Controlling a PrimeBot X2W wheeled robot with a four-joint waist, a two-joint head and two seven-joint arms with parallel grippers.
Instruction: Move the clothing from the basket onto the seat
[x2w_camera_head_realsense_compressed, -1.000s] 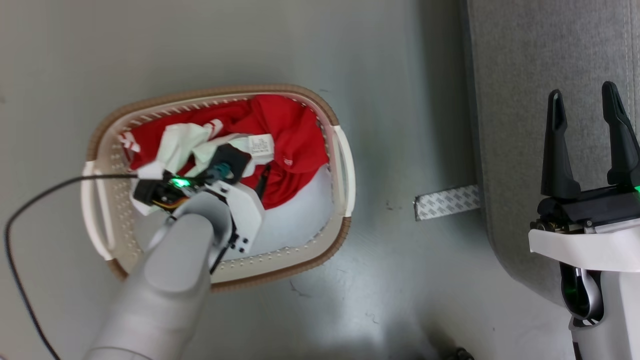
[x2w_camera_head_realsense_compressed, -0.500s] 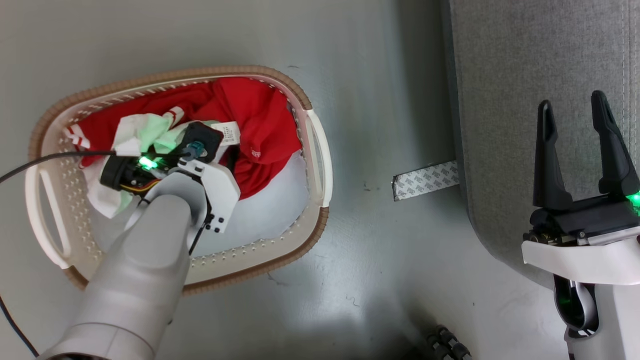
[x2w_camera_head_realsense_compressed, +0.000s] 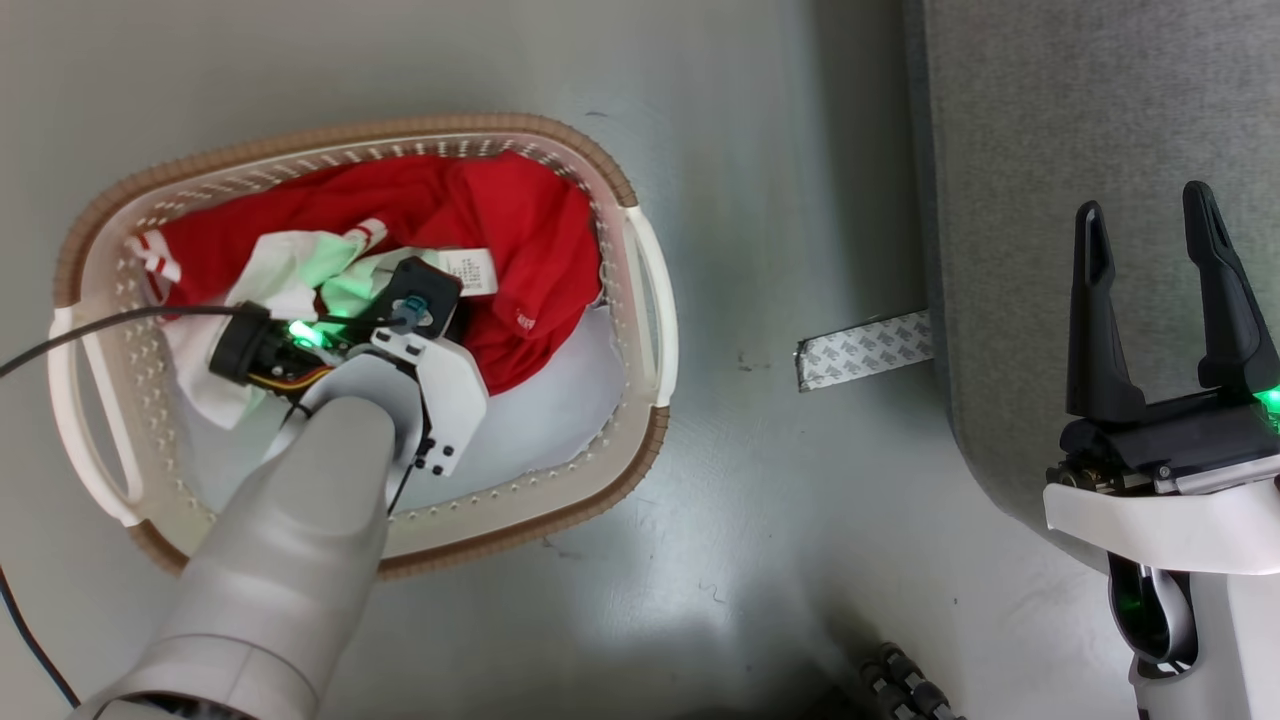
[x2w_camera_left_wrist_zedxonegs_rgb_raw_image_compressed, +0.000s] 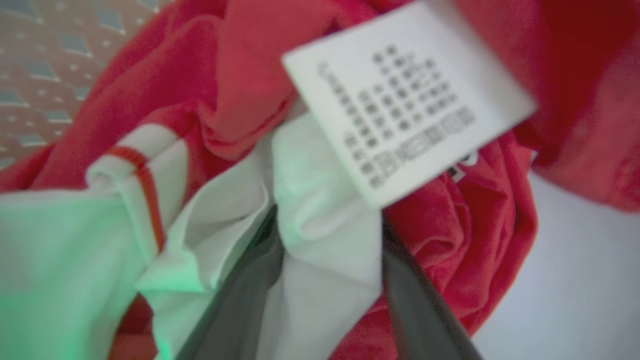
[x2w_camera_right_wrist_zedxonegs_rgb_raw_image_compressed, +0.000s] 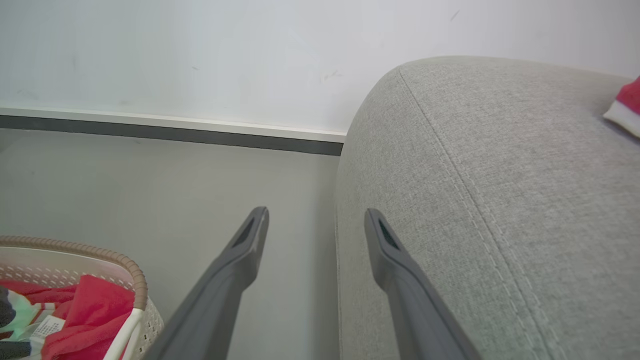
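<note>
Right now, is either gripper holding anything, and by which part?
Nothing is held: the left gripper straddles a white fold of the clothing, jaws open; the right gripper is open and empty.

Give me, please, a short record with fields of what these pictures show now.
clothing: red and white, heaped in the basket
left end effector: open, down in the basket, a white fabric fold between its fingers
right end effector: open, empty, at the sofa edge
label: white, printed, on the red fabric
sofa: grey; a red and white fabric piece lies on it
</note>
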